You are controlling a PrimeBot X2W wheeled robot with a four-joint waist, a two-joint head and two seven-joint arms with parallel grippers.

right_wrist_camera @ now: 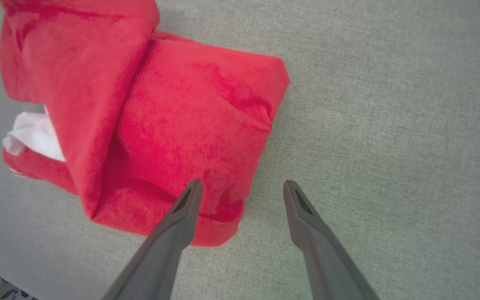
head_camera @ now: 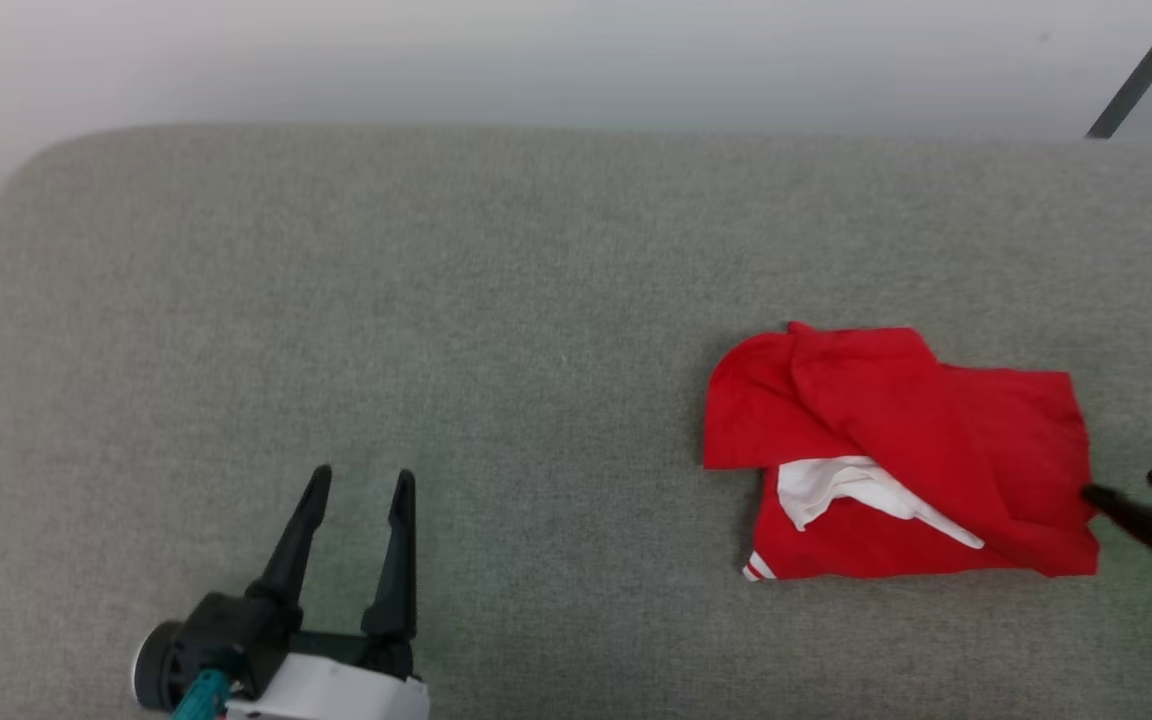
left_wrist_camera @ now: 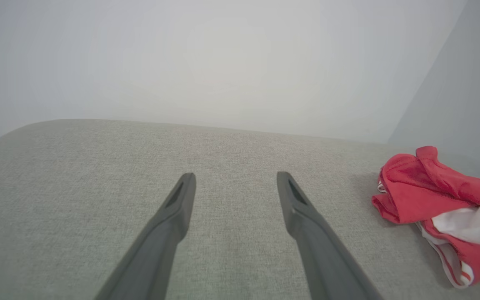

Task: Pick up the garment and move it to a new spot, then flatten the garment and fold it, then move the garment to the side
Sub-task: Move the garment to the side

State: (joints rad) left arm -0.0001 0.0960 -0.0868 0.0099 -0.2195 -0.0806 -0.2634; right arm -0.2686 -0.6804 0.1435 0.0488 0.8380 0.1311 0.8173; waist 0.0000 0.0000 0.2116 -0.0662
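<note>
The garment (head_camera: 936, 450) lies folded in a loose red bundle on the grey cushion, right of centre, with a white panel poking out at its front and a striped trim corner at its lower left. It is at the right edge of the left wrist view (left_wrist_camera: 440, 204) and at the upper left of the right wrist view (right_wrist_camera: 161, 125). My right gripper (head_camera: 1126, 490) is open at the bundle's right edge; one fingertip (right_wrist_camera: 190, 196) hangs over the red fabric, the other over bare cushion. My left gripper (head_camera: 361, 480) is open and empty, far to the left (left_wrist_camera: 236, 179).
The grey upholstered surface (head_camera: 436, 300) stretches wide, with a rounded far-left corner and a pale wall behind it. A dark slanted bar (head_camera: 1131, 88) stands at the far right beyond the back edge. Open cushion lies between my two grippers.
</note>
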